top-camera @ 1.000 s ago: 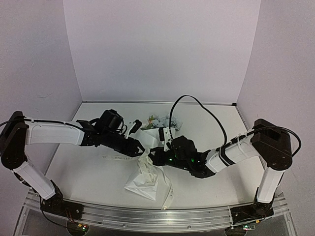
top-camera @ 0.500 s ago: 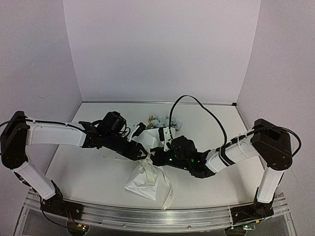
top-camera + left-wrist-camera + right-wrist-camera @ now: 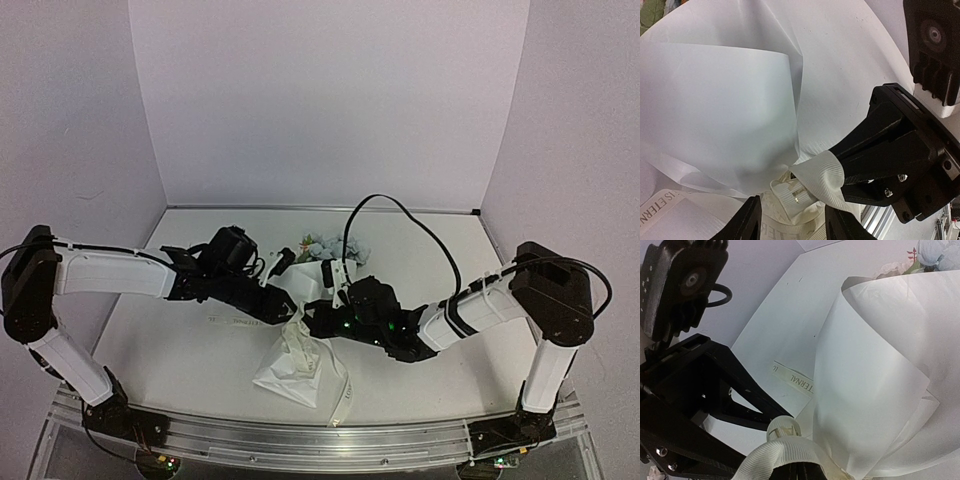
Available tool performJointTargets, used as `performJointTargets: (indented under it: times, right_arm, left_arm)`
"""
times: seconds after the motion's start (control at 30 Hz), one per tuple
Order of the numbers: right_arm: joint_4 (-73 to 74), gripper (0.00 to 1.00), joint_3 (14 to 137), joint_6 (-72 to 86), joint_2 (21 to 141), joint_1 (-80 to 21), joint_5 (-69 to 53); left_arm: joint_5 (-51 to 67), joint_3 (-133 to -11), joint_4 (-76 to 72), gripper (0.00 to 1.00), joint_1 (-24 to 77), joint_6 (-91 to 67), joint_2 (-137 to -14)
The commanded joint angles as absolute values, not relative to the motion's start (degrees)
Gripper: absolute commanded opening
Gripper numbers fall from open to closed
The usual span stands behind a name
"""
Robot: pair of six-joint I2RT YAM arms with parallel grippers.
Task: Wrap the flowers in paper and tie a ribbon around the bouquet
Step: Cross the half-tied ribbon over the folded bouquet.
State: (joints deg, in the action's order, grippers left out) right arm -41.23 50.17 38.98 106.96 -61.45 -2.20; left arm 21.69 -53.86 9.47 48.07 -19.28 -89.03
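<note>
Your left tool (image 3: 791, 215) has slid in to the waist of the bouquet (image 3: 290, 370), jaws half open; the ribbon (image 3: 820, 172) lies just ahead, seemingly pinched in the closed right tool (image 3: 842, 160).

Cream ribbon (image 3: 779, 454) against the rolled white paper's (image 3: 875, 390) base, flowers (image 3: 936, 252) beyond.

Illumination is bright, even and diffuse; shadows on the table (image 3: 180, 350) are soft. The paper (image 3: 715, 100) reads near overexposed in both wrist views. Close foreground parts are slightly soft.
</note>
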Motion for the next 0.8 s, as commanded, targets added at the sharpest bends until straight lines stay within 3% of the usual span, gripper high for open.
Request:
performJointTargets:
  times: [0.0,0.33,0.57,0.77]
  right_arm:
    - [-43.81,0.00,50.26,38.93,107.82,-61.71,-2.55]
    - [-43.28,0.00,50.20,38.83,107.65,-61.73,-2.63]
    - [-40.79,0.00,49.67,38.84,106.49,-61.79,-2.70]
    - [-35.43,0.11,48.57,37.93,102.69,-62.35,-3.95]
  left_arm:
    - [20.40,-57.26,6.99,0.42,48.16,-18.02,-88.26]
    - [21.82,-57.79,6.61,0.22,48.12,-17.89,-89.24]
    - [20.97,-56.08,5.07,0.01,48.16,-18.05,-87.87]
    - [21.53,-54.31,2.62,0.00,48.16,-18.77,-86.99]
